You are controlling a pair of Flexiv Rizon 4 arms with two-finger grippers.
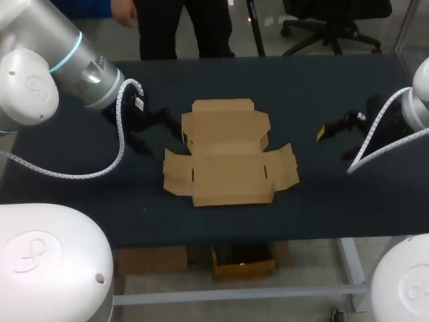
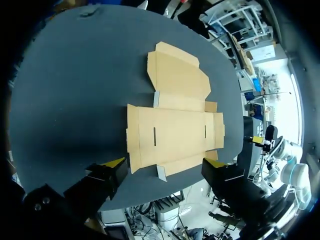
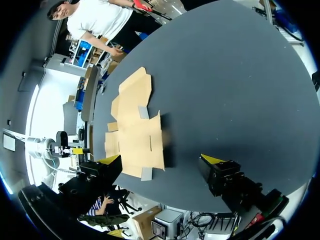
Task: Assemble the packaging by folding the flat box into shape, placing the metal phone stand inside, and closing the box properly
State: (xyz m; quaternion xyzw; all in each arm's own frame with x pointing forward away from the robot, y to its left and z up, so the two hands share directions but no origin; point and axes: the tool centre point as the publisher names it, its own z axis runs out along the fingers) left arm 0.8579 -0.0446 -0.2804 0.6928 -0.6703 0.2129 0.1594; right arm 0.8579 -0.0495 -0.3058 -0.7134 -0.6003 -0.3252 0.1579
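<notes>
A: Where was the flat box [image 1: 228, 155]?
B: Middle of the tabletop [image 1: 335, 201], unfolded and lying flat. Lid panel toward the upper edge of the frame, side flaps out left and right. No fold started, as far as I could see.
A: End effectors?
B: Both spread wide, holding nothing. Left end effector [image 1: 161, 136] sat just left of the box, by its upper-left corner. Couldn't tell if a finger touched the card. In its wrist view the box's near edge lay ahead, between the fingers. Right end effector [image 1: 335, 142] was at the right of the frame, well apart from the box.
A: Phone stand?
B: Probably the small grey object at the table's edge in the left wrist view.
A: How would the box handle?
B: My guess: thin card, very light, floppy across the panels. It would bend at the scored creases and skid on the tabletop if pushed from one side. Lying flat, it gave nothing to pinch from above. I'd have pinned the base panel with one end effector and lifted a side flap by its free edge with the other. Squeeze too hard and it dents.
</notes>
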